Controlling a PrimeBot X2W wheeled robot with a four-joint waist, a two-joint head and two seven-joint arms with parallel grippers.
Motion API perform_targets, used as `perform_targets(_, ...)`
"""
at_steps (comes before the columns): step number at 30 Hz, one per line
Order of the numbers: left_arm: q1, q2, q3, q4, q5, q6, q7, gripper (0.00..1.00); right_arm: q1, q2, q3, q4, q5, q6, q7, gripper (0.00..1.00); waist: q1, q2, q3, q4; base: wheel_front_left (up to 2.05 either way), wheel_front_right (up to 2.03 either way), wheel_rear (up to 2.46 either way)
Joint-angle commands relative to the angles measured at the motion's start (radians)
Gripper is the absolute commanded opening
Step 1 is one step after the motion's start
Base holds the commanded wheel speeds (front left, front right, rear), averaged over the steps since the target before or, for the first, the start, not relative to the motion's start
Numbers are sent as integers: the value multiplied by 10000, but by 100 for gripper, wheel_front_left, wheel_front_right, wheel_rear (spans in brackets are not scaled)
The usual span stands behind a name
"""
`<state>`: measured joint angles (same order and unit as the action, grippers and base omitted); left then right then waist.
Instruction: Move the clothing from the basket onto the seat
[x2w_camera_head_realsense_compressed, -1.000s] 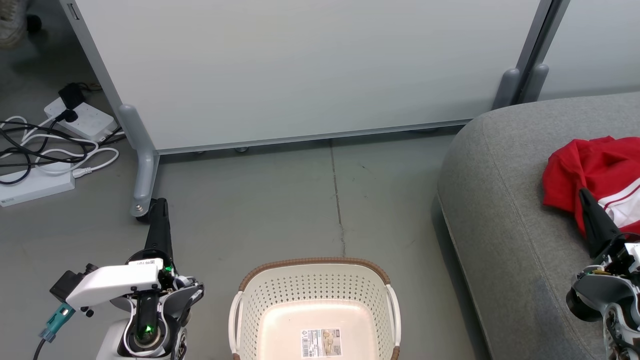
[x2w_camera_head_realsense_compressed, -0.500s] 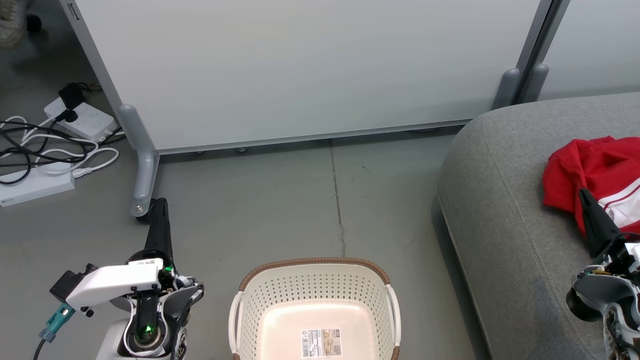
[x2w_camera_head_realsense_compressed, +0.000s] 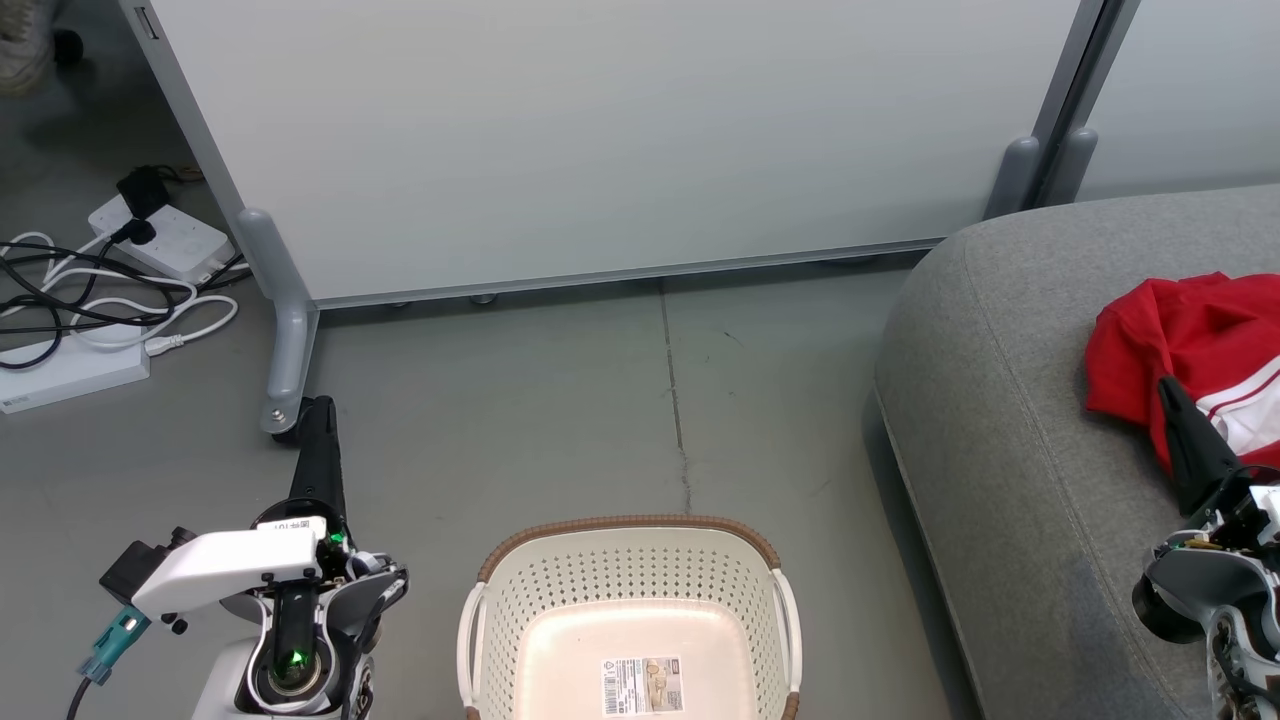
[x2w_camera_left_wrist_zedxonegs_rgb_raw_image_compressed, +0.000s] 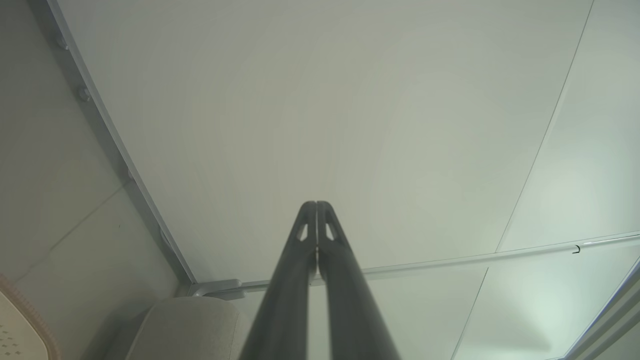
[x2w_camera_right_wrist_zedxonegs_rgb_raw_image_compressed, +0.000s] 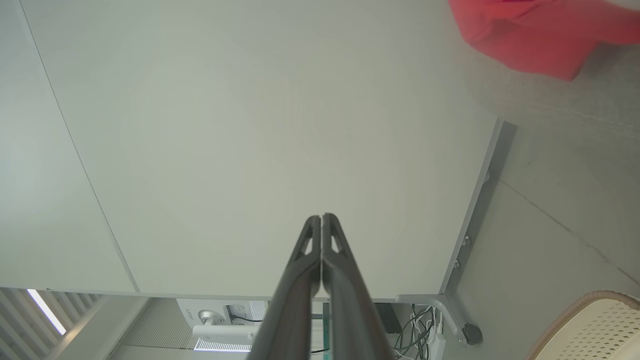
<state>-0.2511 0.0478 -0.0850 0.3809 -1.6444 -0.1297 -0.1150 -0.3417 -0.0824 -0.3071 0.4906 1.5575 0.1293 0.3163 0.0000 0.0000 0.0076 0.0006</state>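
Note:
The red jersey with white trim (x2w_camera_head_realsense_compressed: 1195, 345) lies crumpled on the grey seat (x2w_camera_head_realsense_compressed: 1010, 440) at the right of the head view; its red edge (x2w_camera_right_wrist_zedxonegs_rgb_raw_image_compressed: 530, 35) also shows at the top right of the right wrist view. The cream basket (x2w_camera_head_realsense_compressed: 630, 560) with its brown rim stands on the floor at bottom centre, holding nothing but a label sticker (x2w_camera_head_realsense_compressed: 642, 685). My right gripper (x2w_camera_head_realsense_compressed: 1168, 385) is shut, empty, its tips pointing up in front of the jersey's lower edge. At the lower left my left gripper (x2w_camera_head_realsense_compressed: 320, 405) is shut and empty, well left of the basket.
A pale partition panel (x2w_camera_head_realsense_compressed: 600, 140) on grey legs (x2w_camera_head_realsense_compressed: 285, 330) stands across the back. White power strips and tangled cables (x2w_camera_head_realsense_compressed: 110, 290) lie on the floor at far left. Bare grey floor (x2w_camera_head_realsense_compressed: 560, 400) lies between the panel and the basket.

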Motion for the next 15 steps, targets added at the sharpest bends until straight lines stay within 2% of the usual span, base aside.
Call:
perform_targets(1,-127,29,30,5,-49,-38,-6,0,-92,-78,15,-5,31,25,-15,0,0,0,0,0,0,0,0)
perform_targets(15,-127,29,29,4,-49,-38,-6,0,-90,-82,23,-5,33,25,-19,0,0,0,0,0,0,0,0)
